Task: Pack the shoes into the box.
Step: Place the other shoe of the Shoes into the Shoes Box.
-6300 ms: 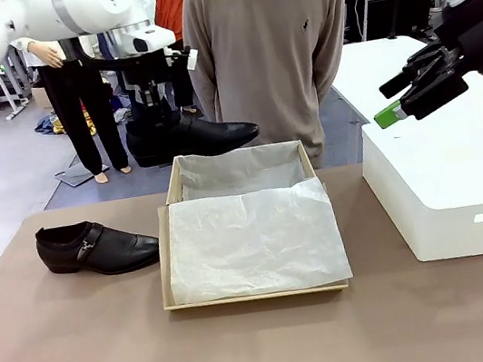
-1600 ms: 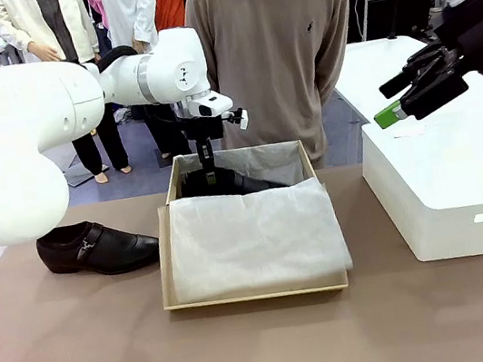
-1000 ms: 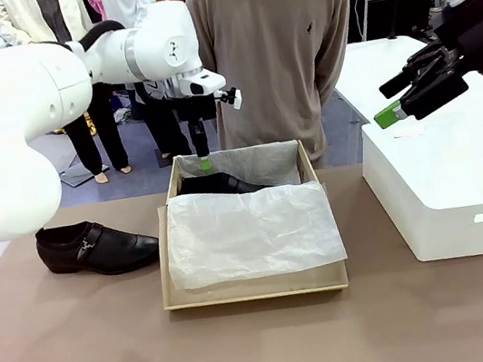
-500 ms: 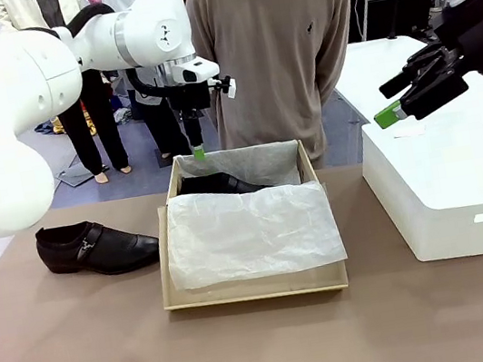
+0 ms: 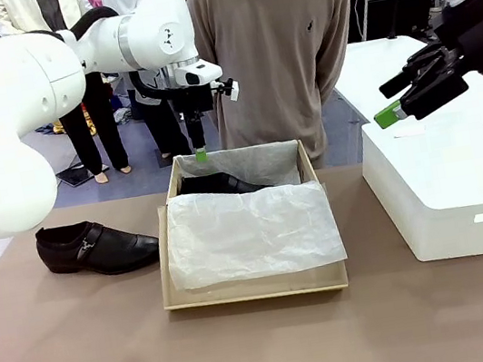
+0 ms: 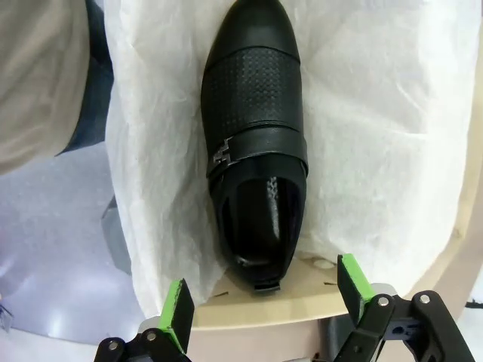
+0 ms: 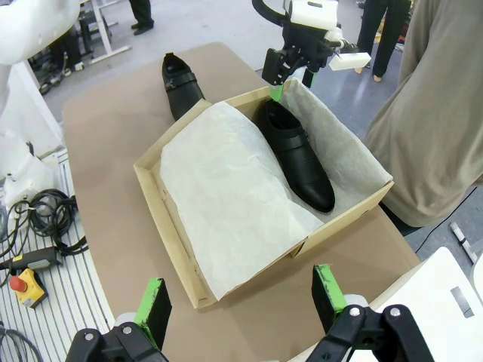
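Hovering at 12 o'clock above the cardboard shoebox point(image 5: 258, 296): left gripper point(image 5: 201, 154), fingers released wide with nothing between them, just over the heel end of the first black buckled shoe point(image 6: 253, 151). Laid sole-down along the far wall on white tissue paper point(image 5: 250, 235), toe toward 3 o'clock, likely to leave the near half free for its mate. Resting on the table point(image 5: 251, 354) at 9 o'clock of the box: second shoe point(image 5: 95, 245), upright, toe boxward. Raised at 2 o'clock over the white box point(image 5: 446, 194): right gripper point(image 5: 390, 100), spread and empty, probably held clear of the working arm.
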{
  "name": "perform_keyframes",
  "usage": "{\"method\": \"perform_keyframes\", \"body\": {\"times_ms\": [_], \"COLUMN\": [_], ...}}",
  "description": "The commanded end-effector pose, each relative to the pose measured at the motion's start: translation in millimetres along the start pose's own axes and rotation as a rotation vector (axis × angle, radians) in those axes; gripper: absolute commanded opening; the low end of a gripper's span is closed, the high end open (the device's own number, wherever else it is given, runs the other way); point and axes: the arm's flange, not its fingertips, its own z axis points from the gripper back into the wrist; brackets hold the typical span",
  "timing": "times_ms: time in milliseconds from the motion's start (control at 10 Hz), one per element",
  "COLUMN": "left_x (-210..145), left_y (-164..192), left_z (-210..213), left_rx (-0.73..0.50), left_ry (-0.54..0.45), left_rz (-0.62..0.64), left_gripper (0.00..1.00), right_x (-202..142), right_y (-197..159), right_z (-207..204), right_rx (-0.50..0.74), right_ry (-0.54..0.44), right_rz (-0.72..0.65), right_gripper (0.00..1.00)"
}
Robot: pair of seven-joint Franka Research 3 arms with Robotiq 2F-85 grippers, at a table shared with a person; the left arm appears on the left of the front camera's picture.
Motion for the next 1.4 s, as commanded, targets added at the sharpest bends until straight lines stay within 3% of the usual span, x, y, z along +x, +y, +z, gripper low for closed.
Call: {"method": "perform_keyframes", "body": {"times_ms": [0, 200, 400, 600, 800, 1100, 1300], "left_x": [-1.2, 0.0, -28.2, -62.4, -106.9, -168.2, -199.8], "left_y": [-0.5, 0.0, -30.7, -52.9, -72.0, -85.3, -88.7], "left_z": [3.9, 0.0, 28.1, 43.1, 52.1, 58.6, 54.2], "left_rx": [0.007, 0.0, 0.043, 0.045, 0.067, 0.067, 0.074], "left_ry": [-0.001, 0.0, 0.02, 0.004, -0.019, 0.005, -0.061], "left_rz": [0.005, 0.0, -0.042, -0.035, -0.114, -0.104, -0.193], "left_gripper": [1.0, 1.0, 1.0, 1.0, 1.0, 1.0, 1.0], "right_x": [0.5, 0.5, 0.5, 0.5, 0.5, 0.5, 0.5], "right_y": [-3.0, -3.0, -3.0, -3.0, -3.0, -3.0, -3.0], "right_z": [-1.3, -1.3, -1.3, -1.3, -1.3, -1.3, -1.3], "right_rx": [0.015, 0.015, 0.015, 0.015, 0.015, 0.015, 0.015], "right_ry": [-0.023, -0.023, -0.023, -0.023, -0.023, -0.023, -0.023], "right_rz": [0.02, 0.02, 0.02, 0.02, 0.02, 0.02, 0.02], "right_gripper": [1.0, 1.0, 1.0, 1.0, 1.0, 1.0, 1.0]}}
